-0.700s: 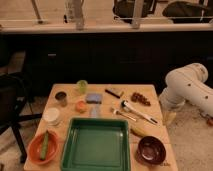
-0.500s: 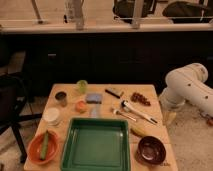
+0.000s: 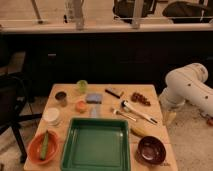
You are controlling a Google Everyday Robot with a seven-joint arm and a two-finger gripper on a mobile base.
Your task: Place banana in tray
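Observation:
The banana (image 3: pixel 141 131) lies on the wooden table (image 3: pixel 107 107), just right of the green tray's far right corner and behind the dark maroon bowl (image 3: pixel 151 149). The large green tray (image 3: pixel 95 147) sits empty at the table's front middle. My white arm (image 3: pixel 187 87) hangs off the table's right side. The gripper (image 3: pixel 169 117) points down beside the table's right edge, to the right of the banana and apart from it.
An orange dish (image 3: pixel 36 150) with a green stick (image 3: pixel 44 145) sits at the front left. A white bowl (image 3: pixel 51 116), cups (image 3: pixel 82 86), a blue sponge (image 3: pixel 93 98), utensils (image 3: pixel 137 111) and a dark red cluster (image 3: pixel 140 98) fill the back half. A black chair (image 3: pixel 10 110) stands to the left.

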